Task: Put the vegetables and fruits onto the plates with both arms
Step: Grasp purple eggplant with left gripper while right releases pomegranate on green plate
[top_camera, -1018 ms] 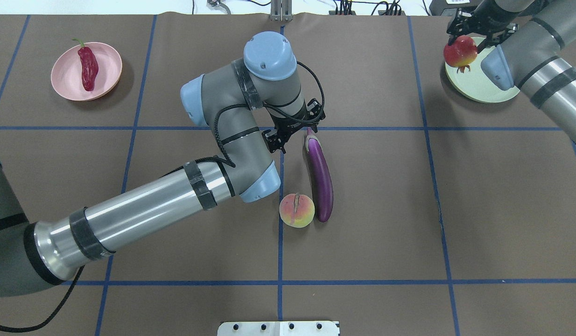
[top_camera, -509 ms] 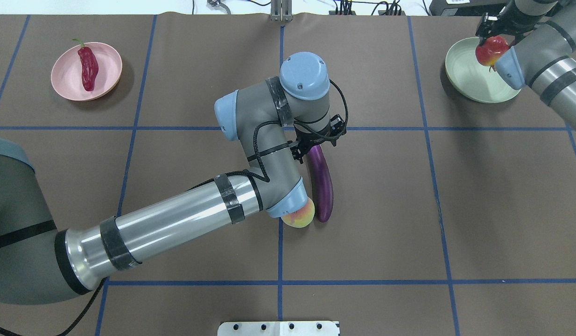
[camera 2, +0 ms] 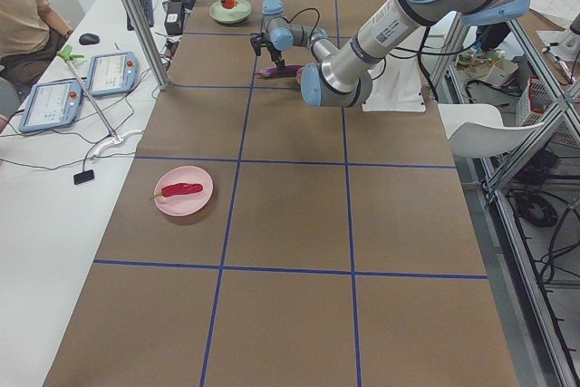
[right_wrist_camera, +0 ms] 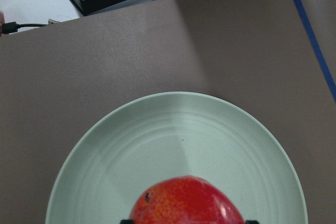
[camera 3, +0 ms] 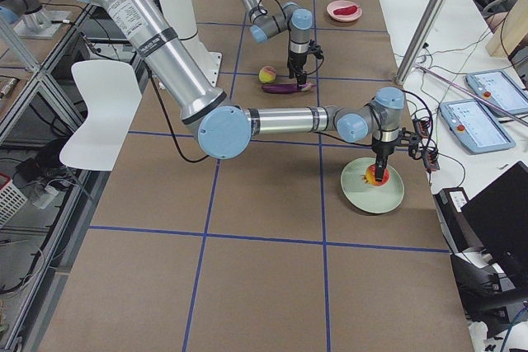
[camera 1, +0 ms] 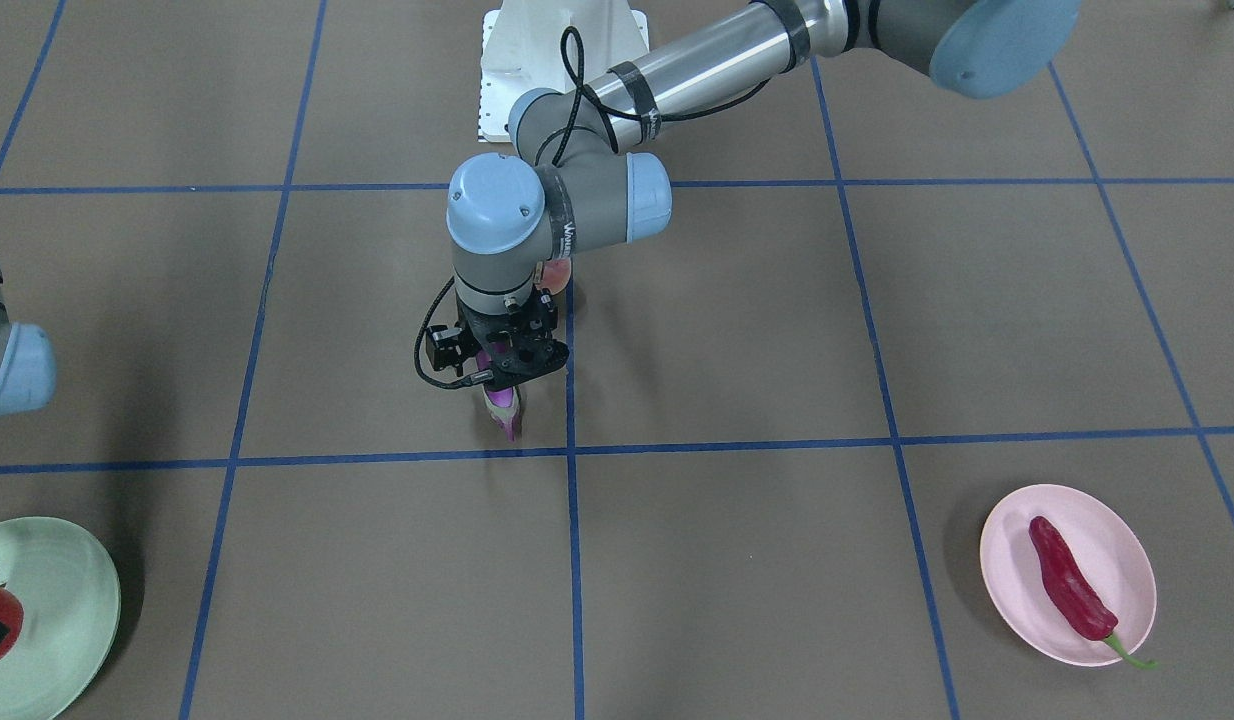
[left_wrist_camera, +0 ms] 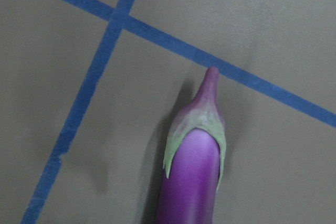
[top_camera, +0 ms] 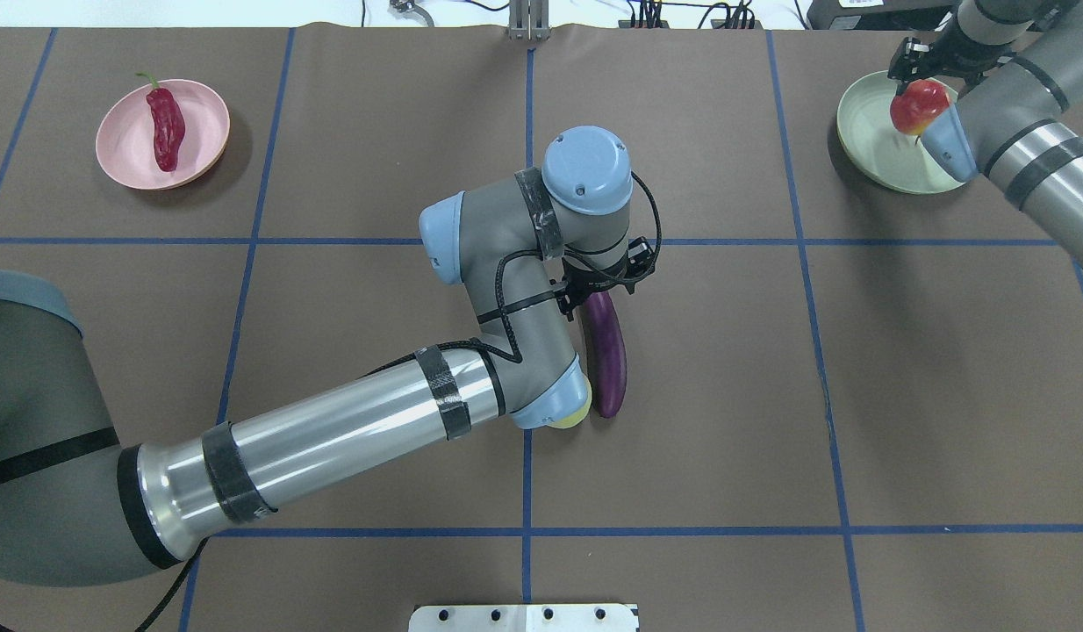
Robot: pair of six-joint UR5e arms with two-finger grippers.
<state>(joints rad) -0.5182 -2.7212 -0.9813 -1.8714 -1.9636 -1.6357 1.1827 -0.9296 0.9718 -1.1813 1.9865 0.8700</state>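
**Left over eggplant stem, right releasing red fruit at green plate**

Clock directions are read from the overhead view, around the bench (top_camera: 901, 369) centre. Your left gripper (camera 1: 504, 380) hangs over the stem end of the eggplant (top_camera: 608, 360). The eggplant lies flat near centre, stem at 12, blunt end at 6. That gripper's fingers stand wide open. The peach (camera 3: 267, 74) sits just beside the blunt end, at its 9, mostly hidden under the left arm. Your right gripper (camera 3: 379, 171) is opening around the red fruit (right_wrist_camera: 186, 203) over the green plate (right_wrist_camera: 131, 145) at 2; whether the fruit touches the plate is unclear. The chili (top_camera: 166, 127) lies in the pink plate (top_camera: 125, 132) at 10, stem toward 11.
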